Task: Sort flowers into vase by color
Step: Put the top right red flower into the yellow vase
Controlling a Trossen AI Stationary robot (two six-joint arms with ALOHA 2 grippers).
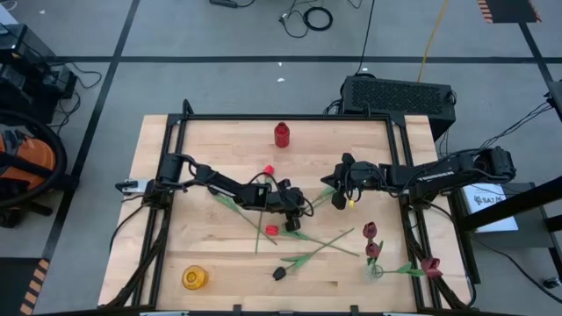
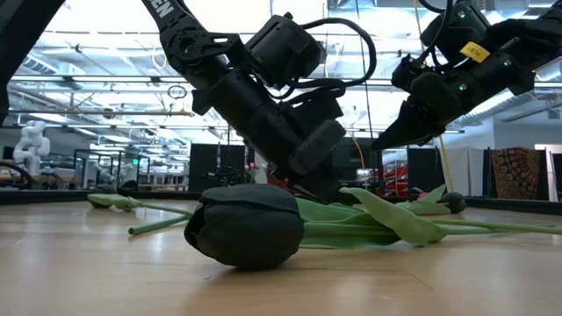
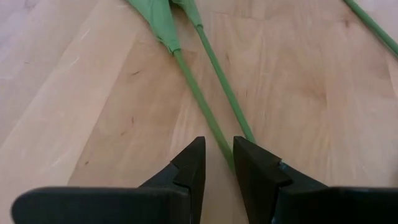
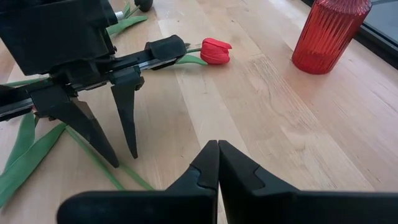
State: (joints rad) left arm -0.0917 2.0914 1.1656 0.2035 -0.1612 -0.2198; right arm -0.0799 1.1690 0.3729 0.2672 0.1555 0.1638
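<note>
Several tulips lie flat on the wooden table: a red one [image 4: 216, 51], another red head [image 1: 271, 230], and a black one [image 2: 246, 226] near the front edge. Green stems [image 3: 208, 109] cross at the table's middle. My left gripper [image 3: 217, 146] is open and points steeply down there, with one finger on each side of a thin stem and a gap wider than the stem; I see no touch. In the right wrist view its fingertips [image 4: 122, 158] reach down to the table. My right gripper [image 4: 217, 144] hovers shut, empty, right of centre [image 1: 338, 198].
A red ribbed vase [image 1: 281, 133] stands at the far middle and a yellow vase [image 1: 194, 277] at the near left. A clear vase [image 1: 376, 268] at the near right holds dark maroon tulips [image 1: 371, 233]. Black frame rails [image 1: 402, 175] run along the table's sides.
</note>
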